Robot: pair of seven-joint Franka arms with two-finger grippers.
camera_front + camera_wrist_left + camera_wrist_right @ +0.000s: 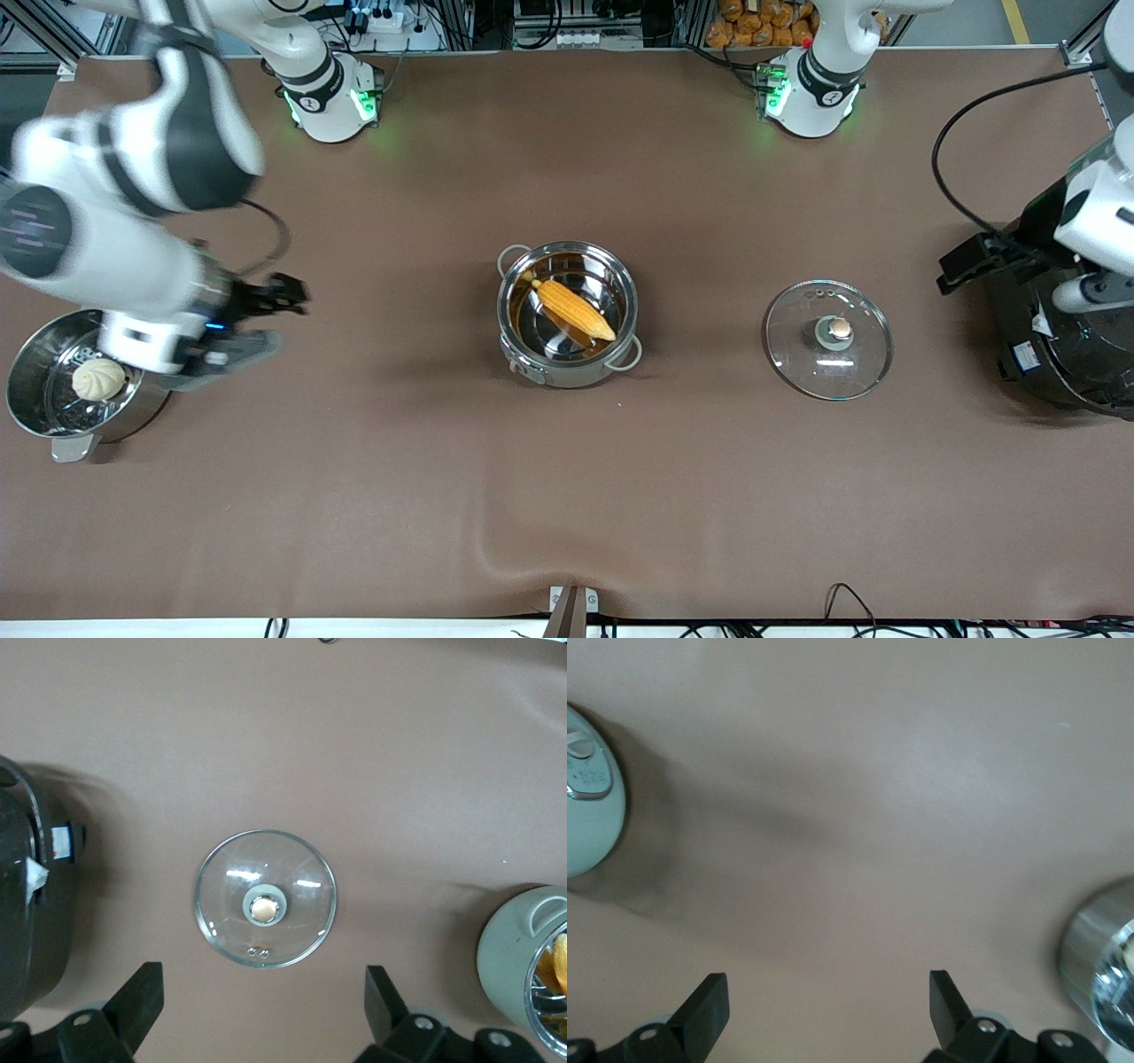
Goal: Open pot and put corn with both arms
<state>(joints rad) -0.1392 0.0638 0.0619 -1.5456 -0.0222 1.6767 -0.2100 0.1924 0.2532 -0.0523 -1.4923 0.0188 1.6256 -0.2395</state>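
Corn (575, 309) lies in the pot (567, 368); lid (828, 339) at its 3 o'clock on the tabletop (567, 496). Left hand (266, 1014) hangs released over the lid beside the black cooker (1063, 354); right hand (257, 319), released, over bare tabletop near the steamer pot (53, 416). Only the front view shows the bun (98, 378).

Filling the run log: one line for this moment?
pot: open, corn inside | lid: on table toward left arm's end | left claw: open, empty, over lid | right claw: open, empty, beside steamer pot

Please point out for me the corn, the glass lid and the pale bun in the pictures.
corn (574, 309): front view, middle of the cob, inside the open pot.
glass lid (802, 346): front view, on the clear glass beside the knob.
bun (98, 378): front view, top of the bun, in the steamer pot.
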